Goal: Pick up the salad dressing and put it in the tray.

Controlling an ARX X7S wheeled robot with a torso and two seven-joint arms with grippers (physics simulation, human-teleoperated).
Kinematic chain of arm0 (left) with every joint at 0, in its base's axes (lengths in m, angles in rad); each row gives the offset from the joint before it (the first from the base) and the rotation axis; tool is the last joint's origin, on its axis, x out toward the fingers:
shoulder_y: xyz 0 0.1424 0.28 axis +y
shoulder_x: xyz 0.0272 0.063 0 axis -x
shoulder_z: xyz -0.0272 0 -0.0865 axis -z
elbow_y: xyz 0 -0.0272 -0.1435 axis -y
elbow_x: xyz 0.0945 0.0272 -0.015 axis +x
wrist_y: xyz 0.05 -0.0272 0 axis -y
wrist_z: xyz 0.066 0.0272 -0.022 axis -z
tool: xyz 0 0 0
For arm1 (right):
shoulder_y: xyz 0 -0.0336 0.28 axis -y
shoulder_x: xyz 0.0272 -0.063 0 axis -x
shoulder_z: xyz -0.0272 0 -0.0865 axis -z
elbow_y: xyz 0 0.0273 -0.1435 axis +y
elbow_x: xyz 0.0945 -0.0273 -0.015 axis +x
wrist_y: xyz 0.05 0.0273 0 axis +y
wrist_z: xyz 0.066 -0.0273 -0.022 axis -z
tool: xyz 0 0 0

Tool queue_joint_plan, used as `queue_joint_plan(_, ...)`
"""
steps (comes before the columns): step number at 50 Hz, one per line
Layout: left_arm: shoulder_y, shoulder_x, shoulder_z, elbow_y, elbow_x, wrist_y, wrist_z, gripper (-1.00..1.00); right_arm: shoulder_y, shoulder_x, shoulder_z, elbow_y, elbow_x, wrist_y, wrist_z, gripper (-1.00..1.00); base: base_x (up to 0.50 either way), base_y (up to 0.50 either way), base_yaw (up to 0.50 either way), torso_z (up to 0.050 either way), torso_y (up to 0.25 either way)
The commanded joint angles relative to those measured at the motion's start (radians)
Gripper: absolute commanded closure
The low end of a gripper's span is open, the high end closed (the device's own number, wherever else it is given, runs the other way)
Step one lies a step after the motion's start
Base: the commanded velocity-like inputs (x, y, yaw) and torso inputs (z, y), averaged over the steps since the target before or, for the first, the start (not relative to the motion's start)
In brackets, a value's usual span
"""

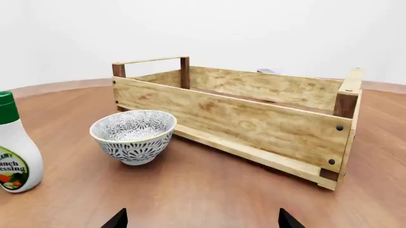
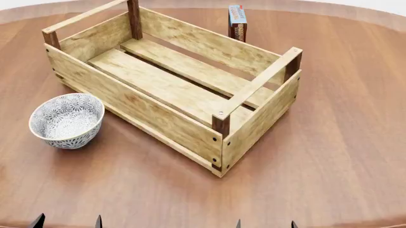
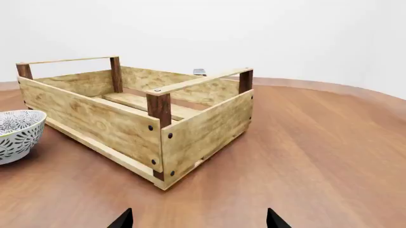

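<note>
standing on smooth wood: slatted rectangular tray, rounded white salad dressing

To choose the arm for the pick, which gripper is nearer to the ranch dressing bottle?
Left. The ranch dressing bottle stands close beside the left gripper, next to the bowl. The right gripper faces the crate; its camera shows no bottle.

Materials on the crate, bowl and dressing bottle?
Tray: unfinished light wood slats showing grain, darker wood corner posts, dark fastener heads. Bowl: probably glazed ceramic, glossy with a grey-white printed pattern. Salad dressing: likely white plastic bottle, green ribbed cap, printed label.
</note>
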Motion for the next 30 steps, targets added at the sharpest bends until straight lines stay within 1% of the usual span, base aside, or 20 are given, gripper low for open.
queue_joint_plan(1, 0.000, -0.016, 0.018, 0.001, -0.016, 0.002, -0.019, -1.00, 0.000, 0.016, -0.021, -0.001, 0.012, -0.001, 0.020, -1.00, 0.00, 0.00, 0.00, 0.000, 0.000)
queue_joint_plan(18, 0.002, -0.057, 0.059, 0.015, -0.055, 0.004, -0.081, -1.00, -0.003, 0.059, -0.076, 0.005, 0.045, -0.026, 0.072, -1.00, 0.00, 0.00, 0.00, 0.000, 0.000)
queue_joint_plan(20, -0.002, -0.059, 0.061, 0.006, -0.057, 0.008, -0.087, -1.00, -0.006, 0.066, -0.091, 0.014, 0.013, -0.072, 0.085, -1.00, 0.00, 0.00, 0.00, 0.000, 0.000)
queue_joint_plan(21, -0.003, -0.061, 0.064, 0.005, -0.057, 0.007, -0.089, -1.00, -0.009, 0.066, -0.089, 0.007, 0.027, -0.068, 0.083, -1.00, 0.00, 0.00, 0.00, 0.000, 0.000)
queue_joint_plan(30, -0.008, -0.073, 0.077, 0.003, -0.066, 0.001, -0.108, -1.00, -0.006, 0.079, -0.100, 0.002, 0.037, -0.065, 0.099, -1.00, 0.03, 0.50, 0.00, 0.000, 0.000)
